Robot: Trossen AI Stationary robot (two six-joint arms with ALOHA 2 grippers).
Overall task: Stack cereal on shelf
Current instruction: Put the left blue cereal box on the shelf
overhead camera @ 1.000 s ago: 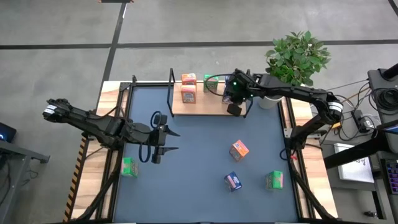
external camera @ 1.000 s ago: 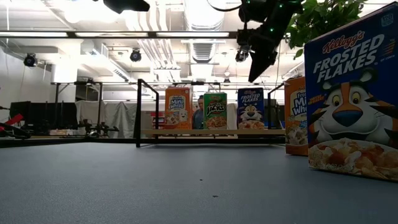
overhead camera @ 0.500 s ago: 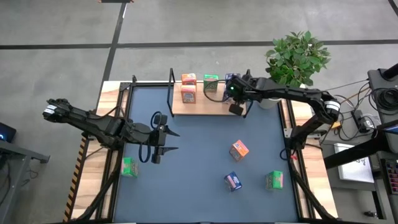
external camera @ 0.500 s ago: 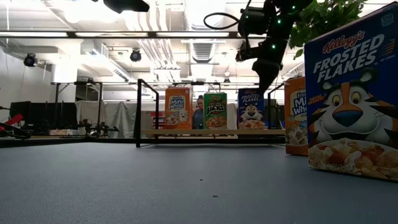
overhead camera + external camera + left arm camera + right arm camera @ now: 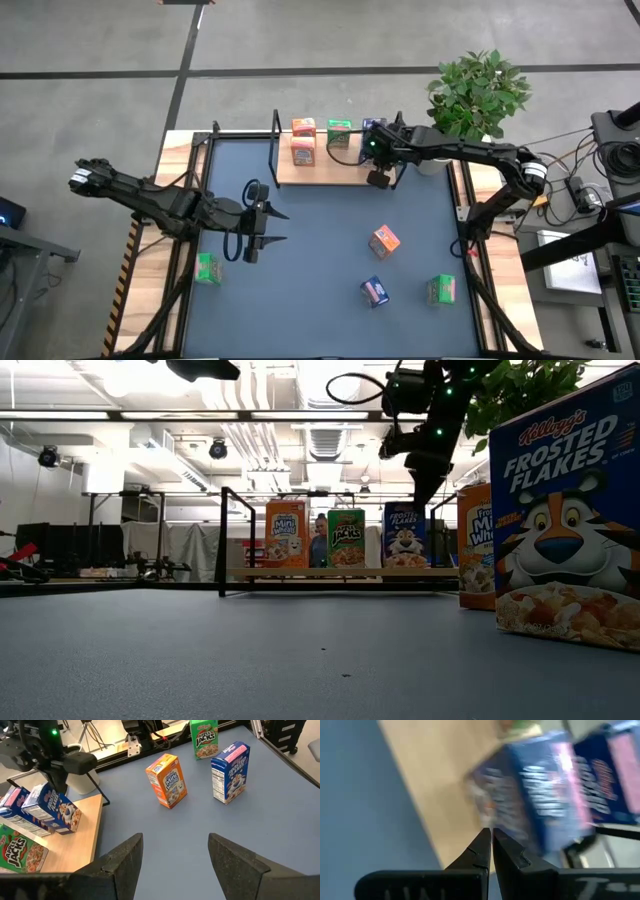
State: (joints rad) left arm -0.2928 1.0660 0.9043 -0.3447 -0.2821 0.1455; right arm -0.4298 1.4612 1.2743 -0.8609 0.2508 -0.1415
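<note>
The right gripper [image 5: 491,836] has its fingers [image 5: 479,851] pressed together with nothing between them, hanging over the near right edge of the shelf [image 5: 335,170] just beside two blue boxes [image 5: 555,790] that stand at the shelf's right end. On the shelf in the low view stand an orange box [image 5: 286,535], a green box [image 5: 346,538] and a blue box [image 5: 404,535] in a row, with the right gripper [image 5: 420,485] above the blue one. The left gripper [image 5: 262,227] hovers over the left middle of the tabletop [image 5: 310,260], its fingers [image 5: 125,860] spread apart and empty. Out on the tabletop lie an orange box [image 5: 384,241], a blue box [image 5: 375,291] and a green box [image 5: 442,289], well apart from the shelf. Another green box [image 5: 207,268] sits on the tabletop at the far left.
</note>
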